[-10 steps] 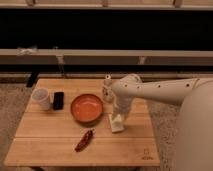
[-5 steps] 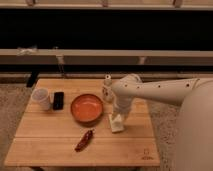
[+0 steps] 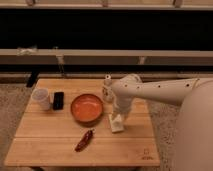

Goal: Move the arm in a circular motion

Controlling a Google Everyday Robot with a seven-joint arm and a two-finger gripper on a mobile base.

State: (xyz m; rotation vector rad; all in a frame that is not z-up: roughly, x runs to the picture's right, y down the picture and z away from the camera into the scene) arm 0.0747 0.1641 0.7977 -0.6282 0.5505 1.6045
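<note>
The cream-white arm (image 3: 160, 91) reaches in from the right over the wooden table (image 3: 50, 142). Its elbow bends near the table's middle right and the forearm points straight down. The gripper (image 3: 116, 123) hangs low over the table, just right of the orange bowl (image 3: 86, 108), clear of the wood.
A small white bottle (image 3: 107, 88) stands behind the arm's elbow. A white cup (image 3: 41, 98) and a black phone-like object (image 3: 58, 100) sit at the table's left. A dark red chili pepper (image 3: 84, 140) lies near the front. A pale railing runs behind the table.
</note>
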